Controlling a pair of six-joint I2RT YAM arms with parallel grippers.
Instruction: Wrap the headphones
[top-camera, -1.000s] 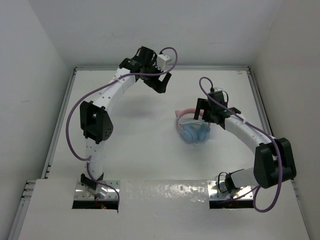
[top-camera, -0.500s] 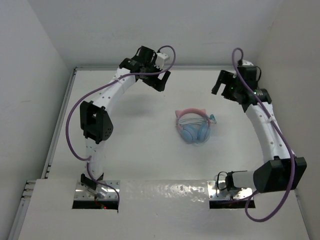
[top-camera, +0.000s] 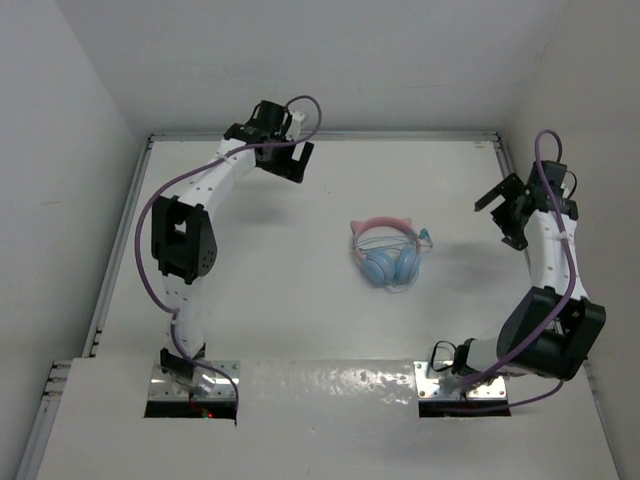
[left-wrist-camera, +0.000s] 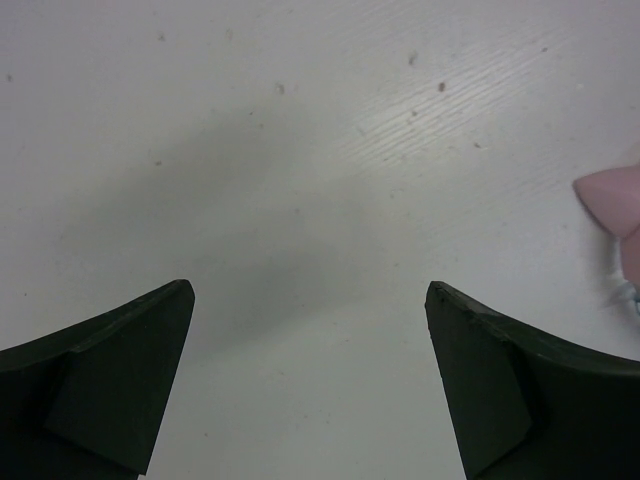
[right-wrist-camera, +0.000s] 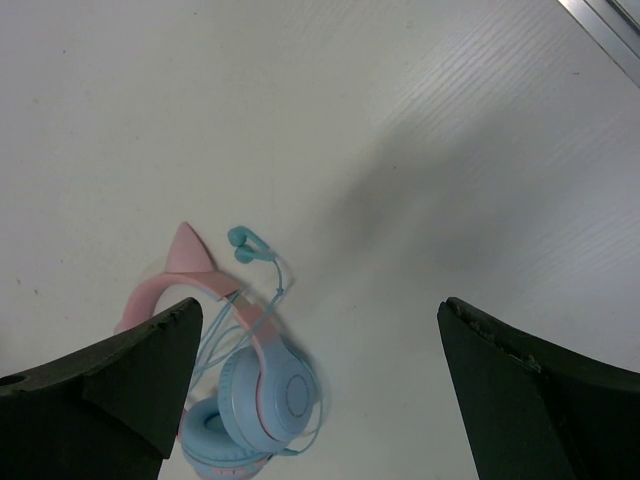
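The headphones (top-camera: 386, 252) lie in the middle of the table, with a pink cat-ear headband, light blue ear cups folded together and the thin teal cable looped around them. In the right wrist view the headphones (right-wrist-camera: 268, 388) lie at lower left, with the teal earbuds (right-wrist-camera: 241, 243) by the pink ear. My right gripper (top-camera: 504, 214) is open and empty, raised near the right edge and well apart from them; it also shows in the right wrist view (right-wrist-camera: 320, 306). My left gripper (top-camera: 292, 160) is open and empty at the far left back, and in its own view (left-wrist-camera: 308, 290). A pink ear tip (left-wrist-camera: 614, 196) shows there at the right edge.
White walls enclose the table, with a metal rail (top-camera: 515, 190) along the right edge and another along the left edge (top-camera: 118, 250). Thick purple robot cables (top-camera: 160, 200) loop off both arms.
My right arm has left the headphones and swung up and out to the right edge. My left gripper has drawn back toward the far left. The headphones lie still on the table.
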